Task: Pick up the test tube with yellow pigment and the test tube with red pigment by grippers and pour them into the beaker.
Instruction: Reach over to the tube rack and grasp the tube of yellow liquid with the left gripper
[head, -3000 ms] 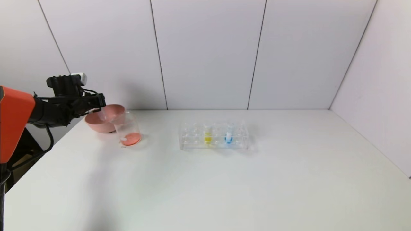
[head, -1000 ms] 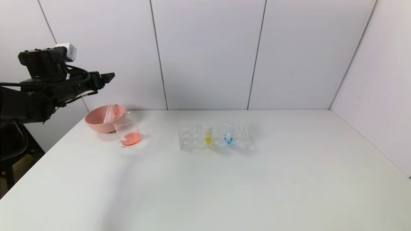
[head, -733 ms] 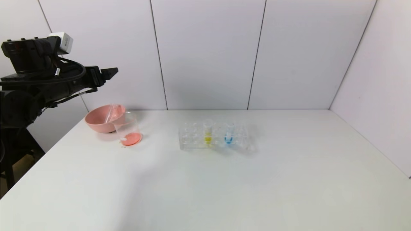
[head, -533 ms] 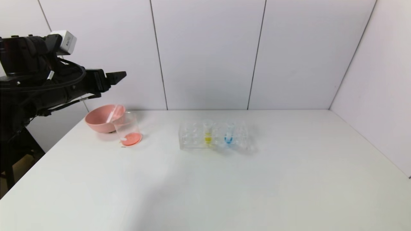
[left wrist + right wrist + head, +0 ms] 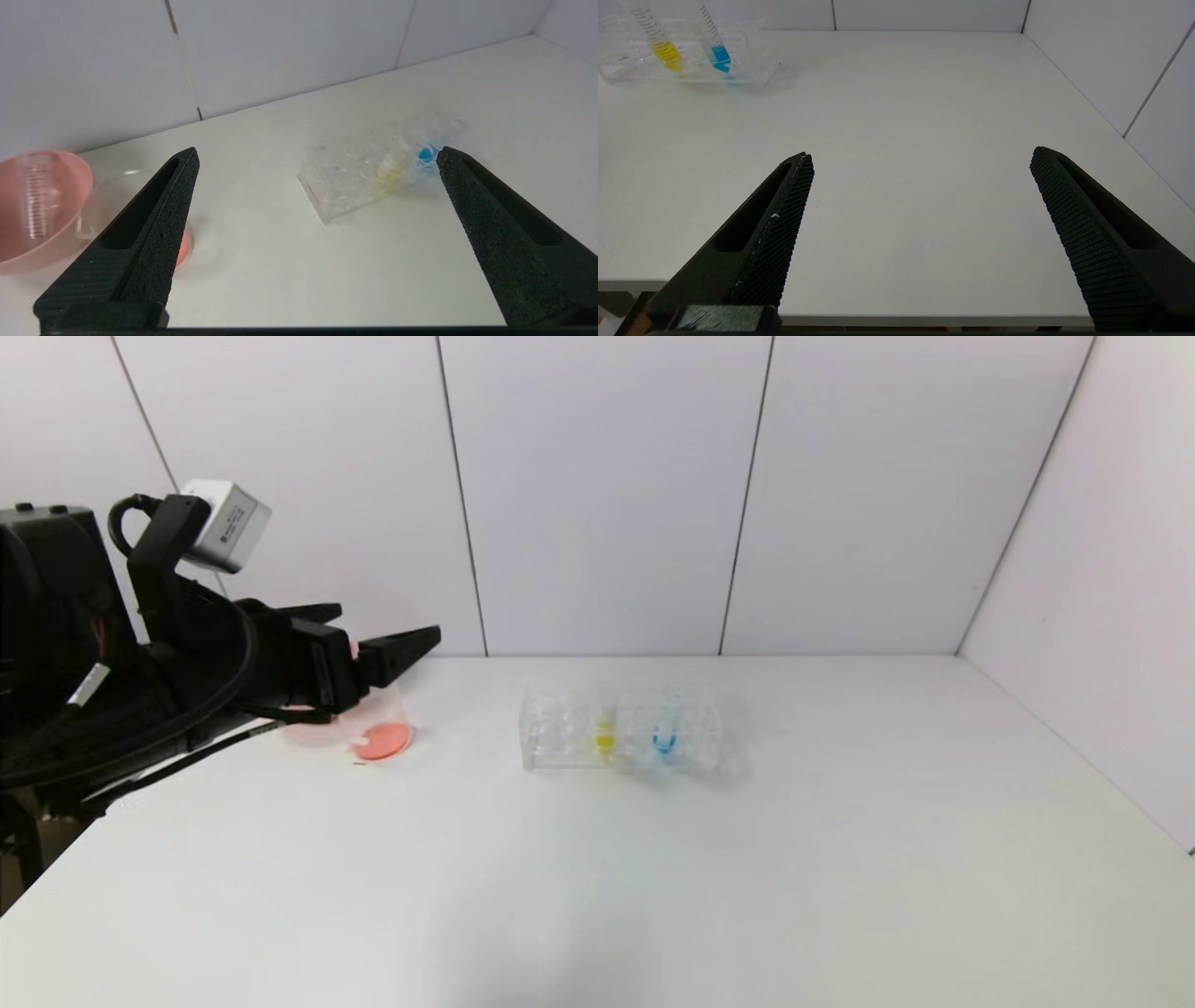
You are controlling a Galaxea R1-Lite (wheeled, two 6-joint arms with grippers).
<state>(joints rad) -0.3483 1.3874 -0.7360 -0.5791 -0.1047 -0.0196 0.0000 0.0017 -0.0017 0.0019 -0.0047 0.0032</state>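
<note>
liquid of a red-orange colour lies in the bottom of the beaker (image 5: pixel 376 723), which stands on the white surface (image 5: pixel 597 859) at its far left, just beside the pink bowl (image 5: pixel 39 212). a clear graduated tube (image 5: pixel 35 198) leans inside that bowl; it looks empty, though the view there is soft, so it may be the test tube with red pigment. the left end effector (image 5: pixel 378 635) hangs above the beaker and bowl, jaws spread wide with nothing between them, and points toward the clear tube rack (image 5: pixel 621 733). the rack sits near the middle of the surface, well apart from the beaker. the test tube with yellow pigment (image 5: pixel 605 726) stands upright in the rack, and a blue-liquid tube (image 5: pixel 665 728) stands just beside it on the right. the right end effector (image 5: pixel 920 154) is out of the head view; its own wrist view shows it low at the near edge of the surface, jaws wide apart and holding nothing, with the rack far off.
</note>
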